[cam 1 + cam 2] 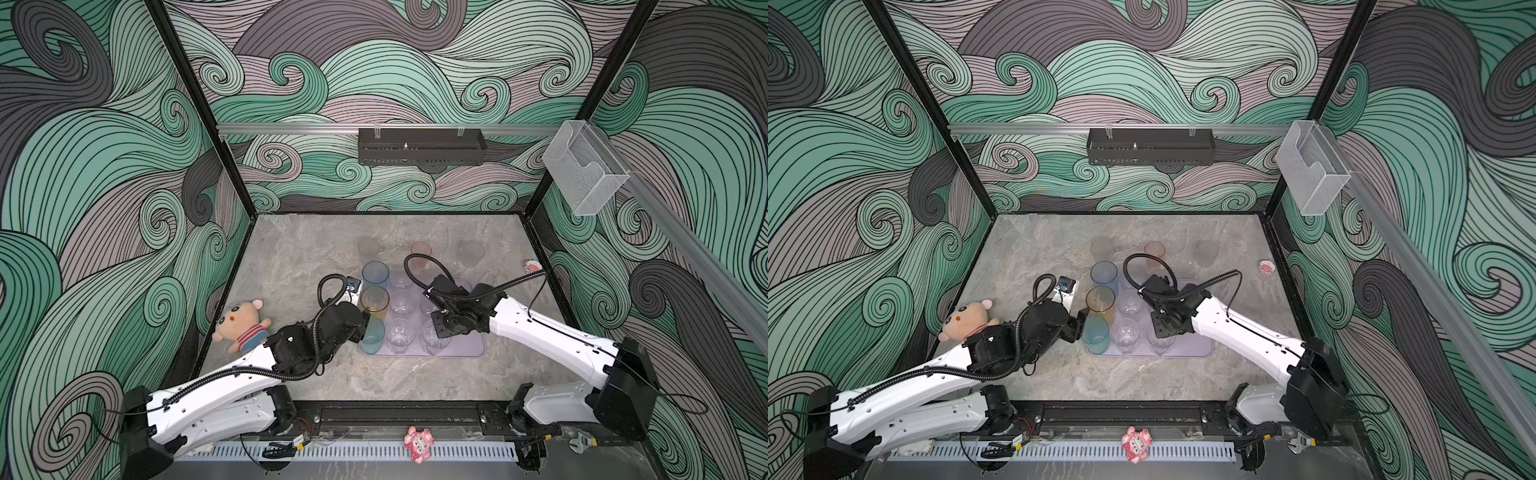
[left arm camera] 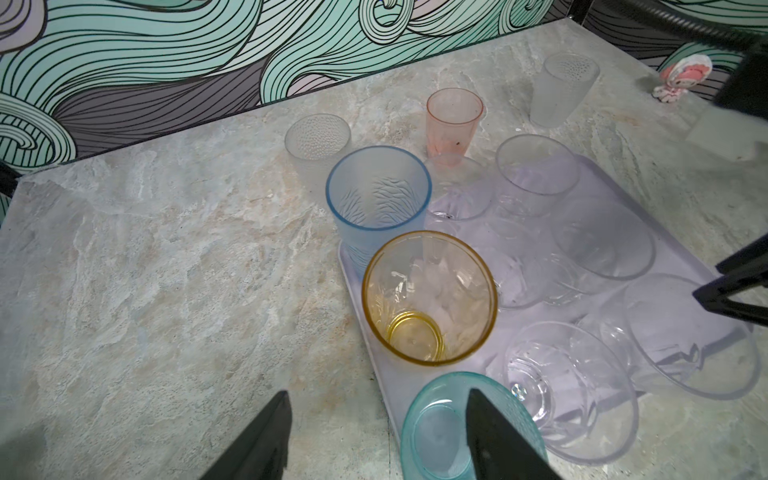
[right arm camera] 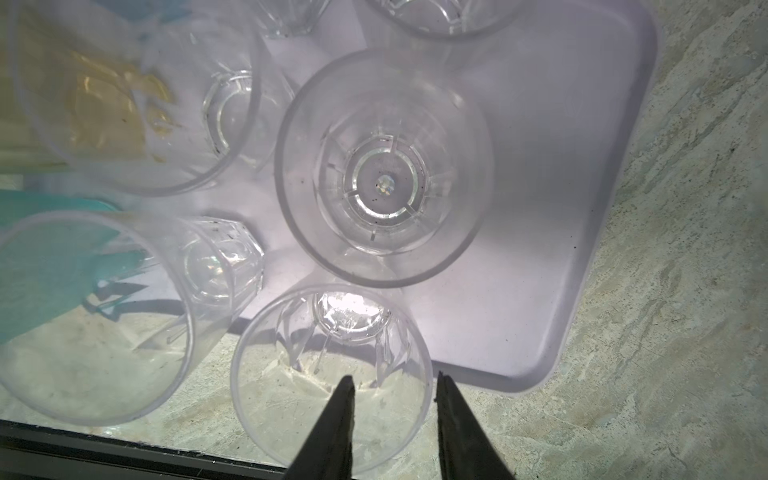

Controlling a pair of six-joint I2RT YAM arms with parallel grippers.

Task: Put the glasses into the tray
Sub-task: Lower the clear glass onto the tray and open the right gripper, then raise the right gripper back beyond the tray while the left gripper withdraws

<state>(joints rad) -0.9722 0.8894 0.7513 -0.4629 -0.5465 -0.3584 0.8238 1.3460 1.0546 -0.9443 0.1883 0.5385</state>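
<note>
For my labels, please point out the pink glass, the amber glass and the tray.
pink glass [image 2: 451,137], left wrist view, its side wall.
amber glass [image 2: 415,338], left wrist view, its base.
tray [image 3: 540,249], right wrist view, bare floor.

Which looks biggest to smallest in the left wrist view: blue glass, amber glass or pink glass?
1. amber glass and blue glass: nearly alike; amber is nearer the camera, so no ranking.
2. pink glass: smallest, though farthest away.
</note>
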